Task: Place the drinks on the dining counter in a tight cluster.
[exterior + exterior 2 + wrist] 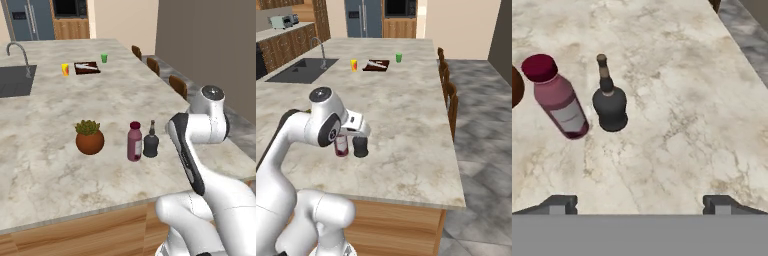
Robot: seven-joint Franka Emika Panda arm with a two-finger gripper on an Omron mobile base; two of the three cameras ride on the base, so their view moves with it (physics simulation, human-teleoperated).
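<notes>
Red bottle (134,142) and black bottle (151,142) upright, just beside each other near tabletop (45,165) edge, clustered as required; hand (640,204) released, empty above.

- The white Franka Panda arm with dark joints (200,165) rises from the lower right of the left base view and bends at a rounded elbow joint.
- In the right base view the same arm climbs from the lower left, folds at a round grey-capped joint and reaches forward and down.
- The white wrist block sits at the end of that reach, pointing downward.
- The two-finger gripper (639,202) has its jaws spread wide apart, with nothing between them.
- Its two small dark finger tips (559,204) stand at the bottom of the hand view, one toward each side.
</notes>
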